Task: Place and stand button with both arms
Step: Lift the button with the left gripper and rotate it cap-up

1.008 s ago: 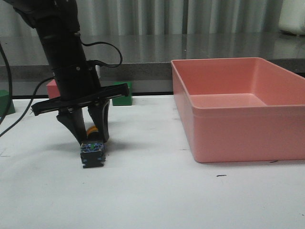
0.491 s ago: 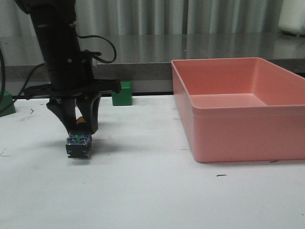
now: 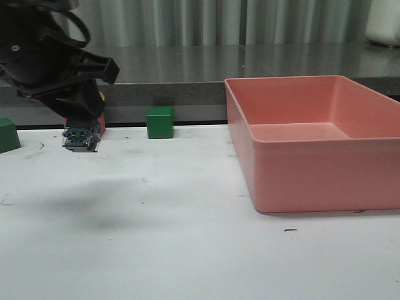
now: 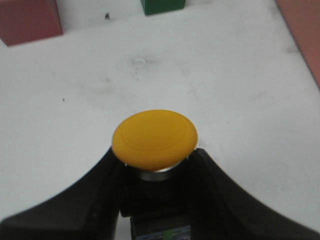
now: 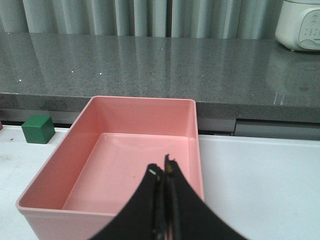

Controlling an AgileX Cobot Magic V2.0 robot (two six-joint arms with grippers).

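Note:
My left gripper (image 3: 80,125) is shut on the button (image 3: 81,139) and holds it in the air above the white table at the left. In the left wrist view the yellow mushroom cap (image 4: 154,138) points toward the camera, with the silver collar and black base clamped between the black fingers (image 4: 75,200). The bluish contact block faces the front camera. My right gripper (image 5: 163,172) is shut and empty, above the near part of the pink bin (image 5: 135,150). The right arm is out of the front view.
The large pink bin (image 3: 312,181) fills the right of the table. A green cube (image 3: 160,122) and a red cube (image 3: 99,124) stand at the back edge. Another green cube (image 3: 7,134) is at far left. A grey counter runs behind.
My left gripper has lifted the button off the table and carried it up and to the left. The arm has tilted so that it now fills the top left corner.

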